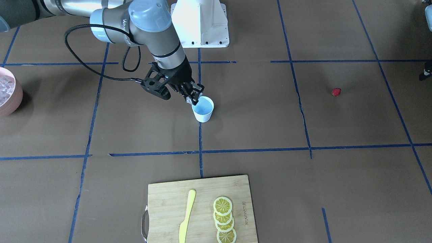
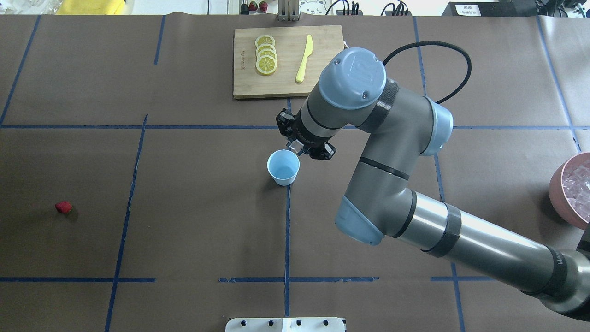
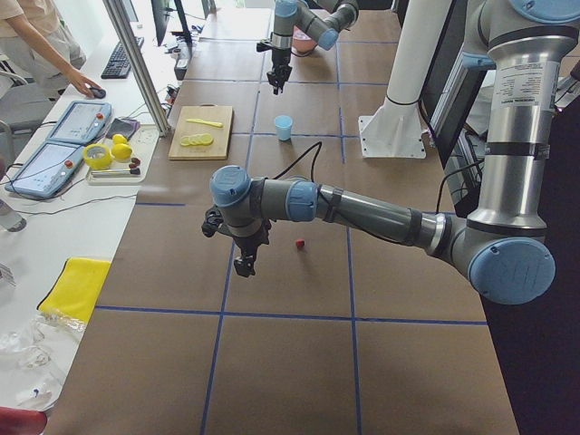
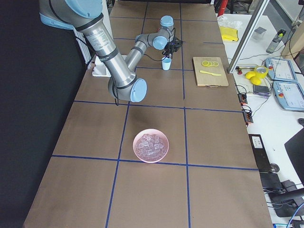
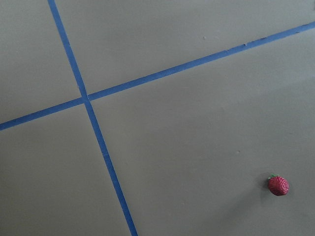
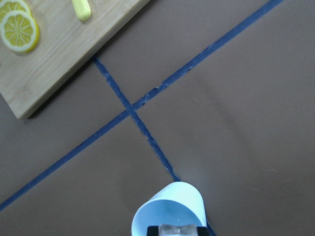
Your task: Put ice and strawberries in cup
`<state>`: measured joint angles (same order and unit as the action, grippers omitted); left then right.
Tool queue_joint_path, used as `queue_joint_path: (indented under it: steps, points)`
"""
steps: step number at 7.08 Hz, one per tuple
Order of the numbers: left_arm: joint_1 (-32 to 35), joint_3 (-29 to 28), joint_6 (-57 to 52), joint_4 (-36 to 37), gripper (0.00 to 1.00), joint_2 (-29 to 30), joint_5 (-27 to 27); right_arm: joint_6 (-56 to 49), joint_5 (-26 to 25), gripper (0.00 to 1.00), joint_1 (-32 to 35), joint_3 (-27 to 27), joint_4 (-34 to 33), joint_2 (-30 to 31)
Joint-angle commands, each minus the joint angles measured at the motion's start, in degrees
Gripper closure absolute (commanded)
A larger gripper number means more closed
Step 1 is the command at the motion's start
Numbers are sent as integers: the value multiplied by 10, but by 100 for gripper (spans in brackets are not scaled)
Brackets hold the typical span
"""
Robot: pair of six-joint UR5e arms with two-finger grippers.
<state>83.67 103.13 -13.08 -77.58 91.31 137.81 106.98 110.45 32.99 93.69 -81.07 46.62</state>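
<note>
— Directly under the R gripper (image 1: 193, 99), what's there?
— Cup (image 1: 203, 116), upright, rim just below the fingertips. Gripper's clamped on 1 ice cube (image 6: 174, 230), held over the rim's edge, not dead centre. Can't see anything inside the cup.
— So which step?
— Ice drop, 1st cube by the look of it. Next, I'd say: nudge the tips over the middle of the mouth, then open. Cube's small vs. the mouth, so margin's OK, but let go at the rim it could bounce out.
— Rest of the ice?
— Well away from the R gripper, back along its own arm: pink bowl (image 4: 135, 142) w/ a heap of clear cubes.
— Strawberry?
— 1 strawberry (image 2: 63, 207), far from the R gripper, on the other side of the cup. It's near the L gripper (image 3: 245, 265), lying on the paper a bit off to its side. L gripper open or closed: can't tell, only the side cam shows it.
— Materials?
— Cube: clear, glossy, hard-edged, prob. slippery. Cup: thin, smooth, tapered, white outside, pale blue inside. It looks light, so a knock would tip it. Strawberry: dark red, bumpy, green tuft. Table cover: matte brown paper w/ blue tape lines. Beyond the R gripper: bamboo board (image 2: 244, 83), 4 lemon slices (image 2: 266, 55), yellow knife (image 2: 304, 57).
</note>
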Motion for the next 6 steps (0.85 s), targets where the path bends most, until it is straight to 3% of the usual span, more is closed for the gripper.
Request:
queue_joint_path:
  steps: [1, 3, 6]
  points:
    - [0, 4, 1, 0, 0, 0, 0, 12, -6, 81, -13, -31, 22, -10]
    - [0, 6, 1, 0, 0, 0, 0, 12, -6, 25, -16, -32, 21, -9]
    - [0, 7, 1, 0, 0, 0, 0, 10, 0, 23, -7, -27, 20, -9]
